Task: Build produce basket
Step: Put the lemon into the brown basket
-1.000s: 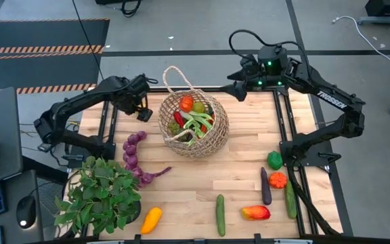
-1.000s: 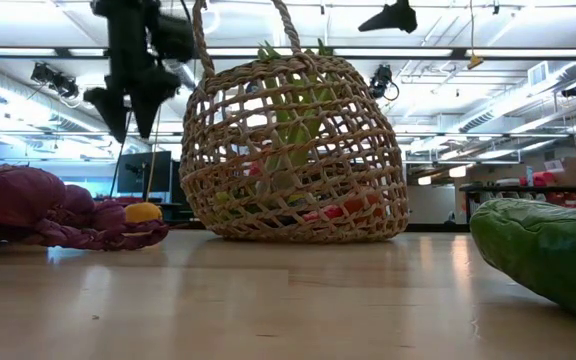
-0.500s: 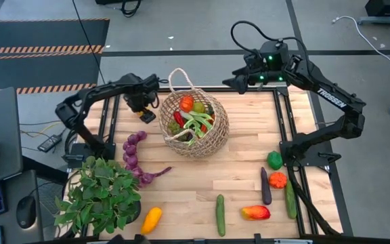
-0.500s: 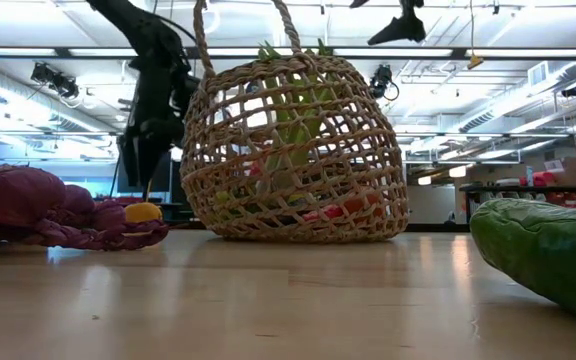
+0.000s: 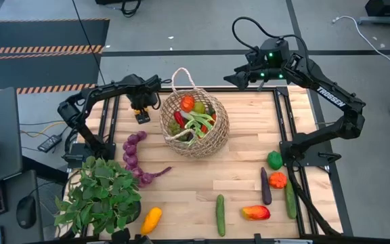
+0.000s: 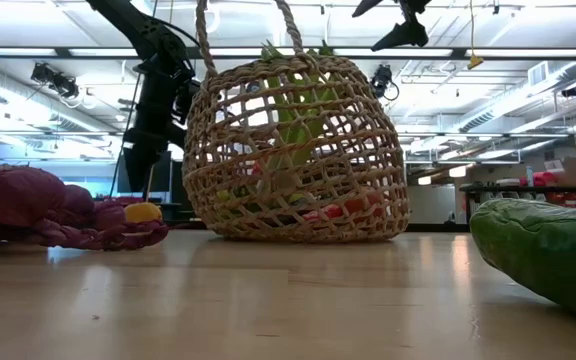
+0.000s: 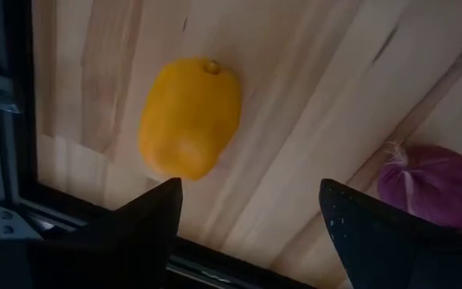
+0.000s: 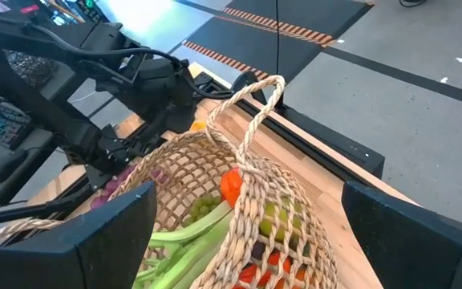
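The left gripper, fingers spread, hovers just above a small yellow-orange fruit beside the round tan straw basket; the right gripper hangs spread above it.

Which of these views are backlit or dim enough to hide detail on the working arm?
Low view: bright ceiling lights sit behind the scene, so the left gripper beside the basket reads as a black silhouette. Left wrist view: dim overall, its fingers are plain dark shapes, though the yellow fruit stays readable. High view: evenly lit.
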